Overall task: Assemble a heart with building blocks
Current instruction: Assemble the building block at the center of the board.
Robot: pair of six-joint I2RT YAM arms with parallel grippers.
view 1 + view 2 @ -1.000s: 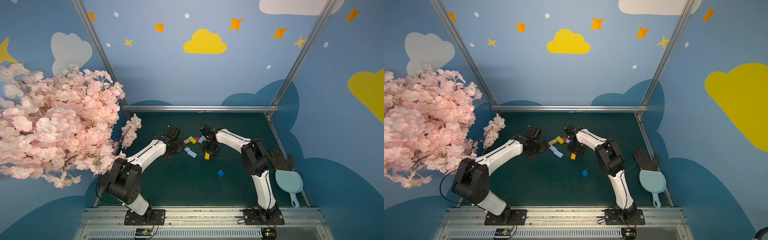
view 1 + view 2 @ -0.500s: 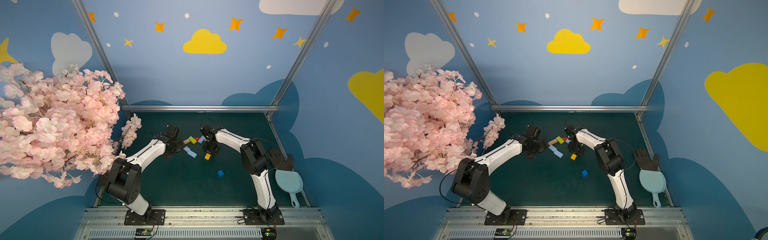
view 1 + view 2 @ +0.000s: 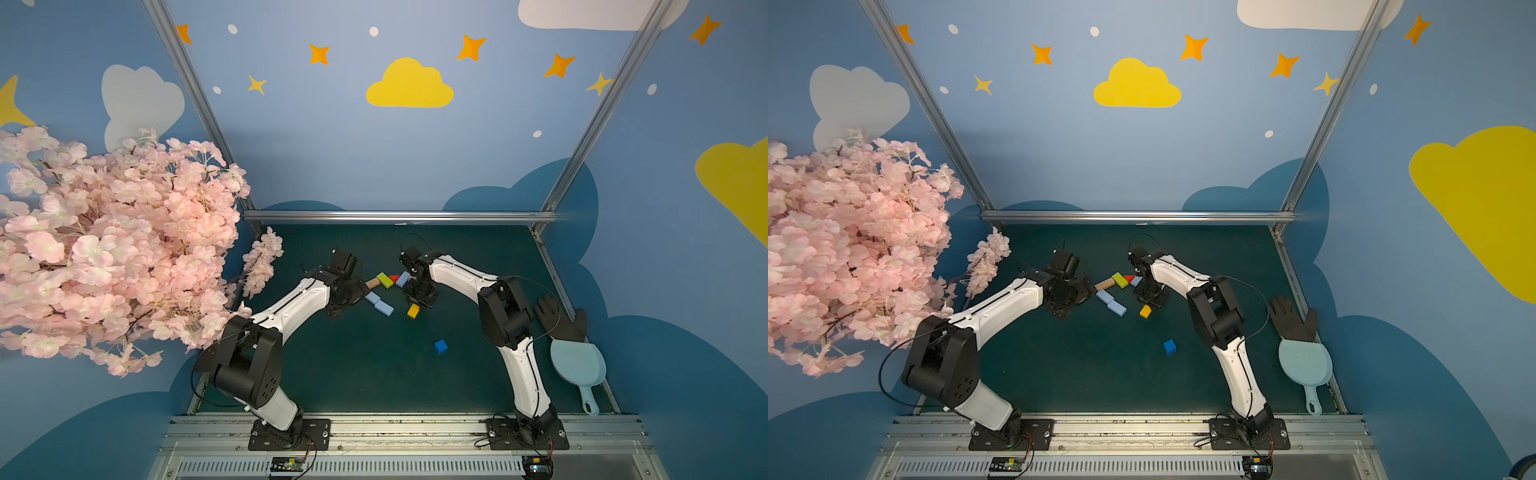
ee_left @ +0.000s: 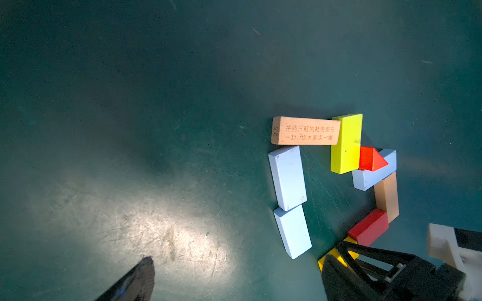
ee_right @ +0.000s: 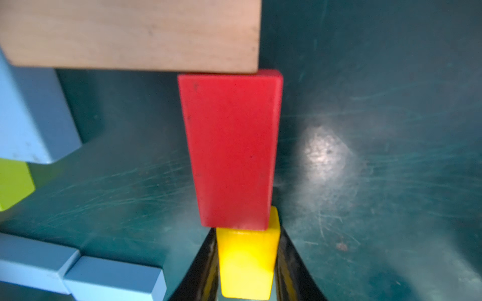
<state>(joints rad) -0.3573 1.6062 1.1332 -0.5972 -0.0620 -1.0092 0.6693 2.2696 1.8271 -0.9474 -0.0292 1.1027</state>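
Only wrist views show red bar (image 5: 230,148) touching yellow bar (image 5: 246,263).

Wide mat (image 3: 353,374) lying open near side, only dark blue cube (image 3: 440,346) sitting there. Left arm (image 3: 299,303) and right arm (image 3: 457,274) flanking the blocks (image 3: 384,280). Blossoms (image 3: 262,266) overhanging left edge; glove (image 3: 552,318), scoop (image 3: 577,365) crowding right.

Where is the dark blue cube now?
In both top views the dark blue cube sits alone on the green mat, nearer the robot than the yellow bar, toward the right arm's side.
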